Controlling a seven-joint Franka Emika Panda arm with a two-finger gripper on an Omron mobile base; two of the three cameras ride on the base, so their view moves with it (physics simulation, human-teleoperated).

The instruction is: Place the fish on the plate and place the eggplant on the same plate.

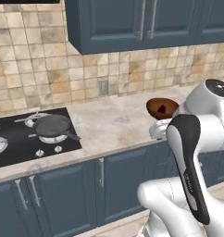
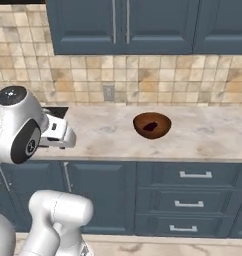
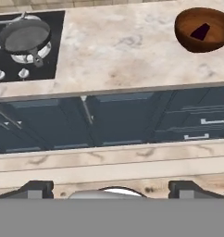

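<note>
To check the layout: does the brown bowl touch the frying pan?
Apart. The hand view shows bare counter between the bowl and the frying pan on the stove.

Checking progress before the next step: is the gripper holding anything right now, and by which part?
Nothing is held. In the hand view the gripper is open, its fingertips wide apart with only floor and cabinet fronts beyond them, back from the counter.

White arm folded high, wrist bent forward and down, tool [image 3: 112,189] empty, fingertips [image 3: 37,189] spread wide

Pan [image 1: 52,126] left of bowl [image 1: 162,108]
</note>
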